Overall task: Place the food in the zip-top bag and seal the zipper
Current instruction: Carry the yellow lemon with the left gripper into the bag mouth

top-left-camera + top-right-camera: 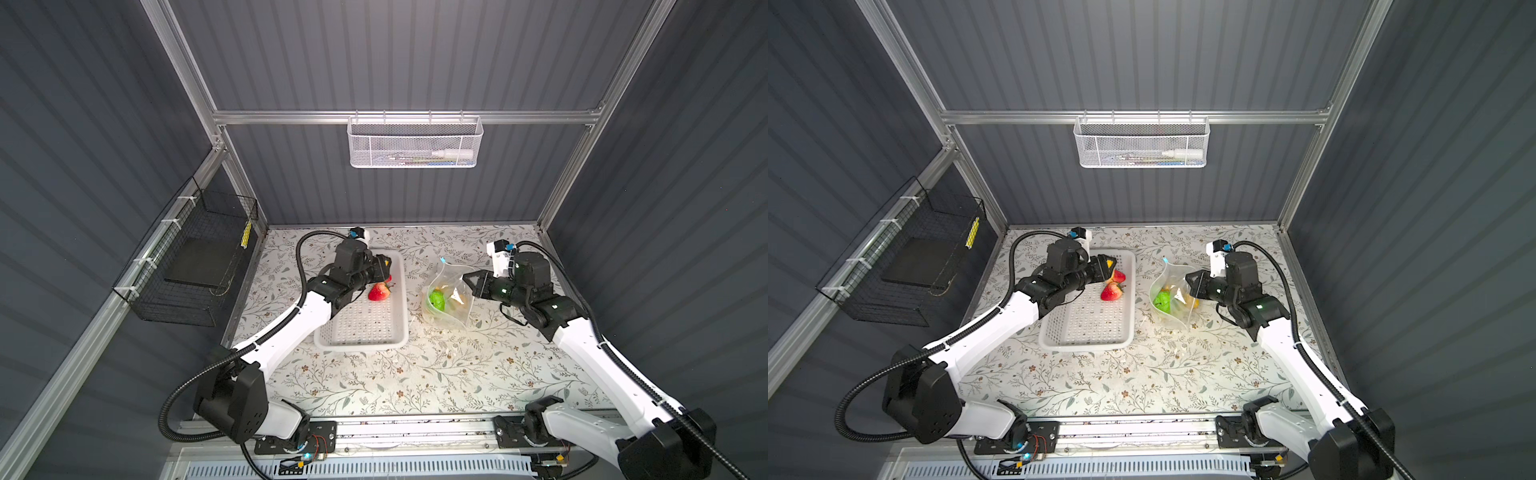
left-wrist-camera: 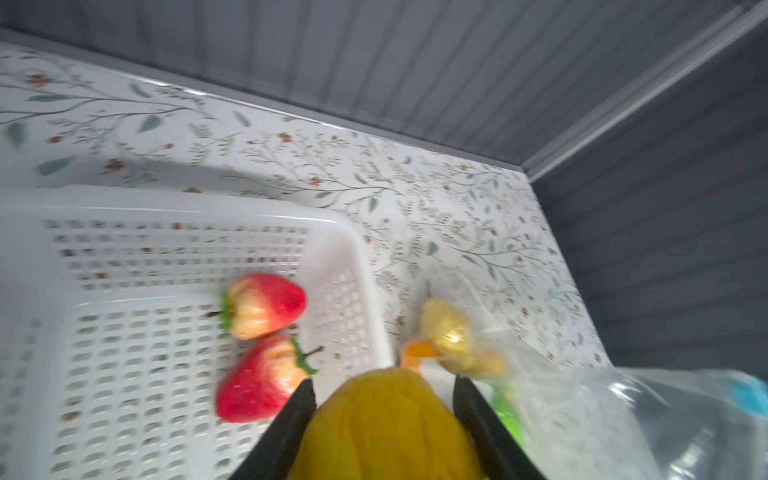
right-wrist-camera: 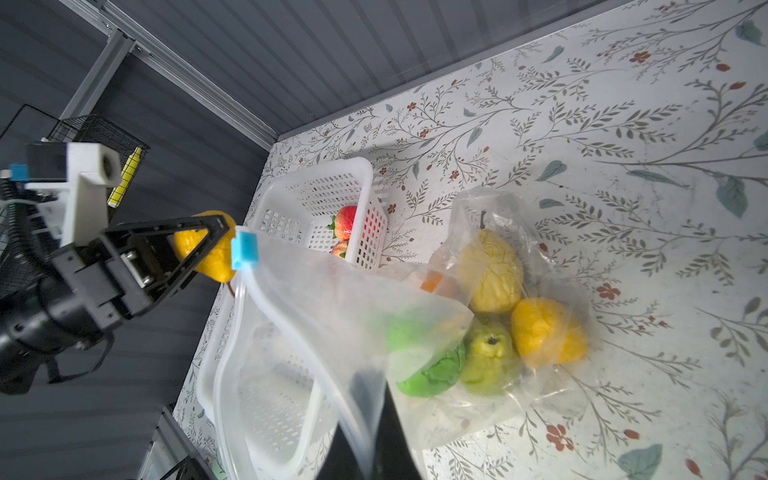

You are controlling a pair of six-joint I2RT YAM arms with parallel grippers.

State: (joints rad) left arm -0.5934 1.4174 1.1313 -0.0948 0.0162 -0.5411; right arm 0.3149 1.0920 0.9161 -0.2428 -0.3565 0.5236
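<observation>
1. The left gripper (image 2: pixel 383 384) is clenched on a yellow toy fruit (image 2: pixel 386 428), with a black finger against each flank. In the right wrist view the fruit (image 3: pixel 208 253) is lifted clear of any surface, its brown stem pointing down.
2. Directly under this gripper is the far end of the white perforated basket (image 1: pixel 401 299), as both top views show.
3. Just below and beside its fingers, on the basket floor, lie a red strawberry (image 2: pixel 266 305) and a second strawberry (image 2: pixel 259 382), side by side.
4. Past the basket's rim, on the side toward the other arm, is the zip-top bag (image 1: pixel 446 291), near the held fruit but not touching it.
5. The right gripper (image 3: pixel 374 399) is pinched shut on the bag's upper film near the mouth and holds that edge raised off the floral tabletop (image 1: pixel 415 374).
6. From this grip the zipper strip (image 3: pixel 249 299) curves around a wide-open mouth, which faces the left gripper.
7. The light-blue slider (image 3: pixel 244 250) sits at the end of the strip away from the right gripper, close to the yellow fruit.
8. Deeper in the bag, beyond the right gripper's fingers, are a round green fruit (image 3: pixel 432 374), a green pear (image 3: pixel 486 353), an orange-yellow lemon (image 3: pixel 548 330), a pale yellow fruit (image 3: pixel 494 270) and an orange piece (image 3: pixel 430 282), all resting low against the tabletop.
</observation>
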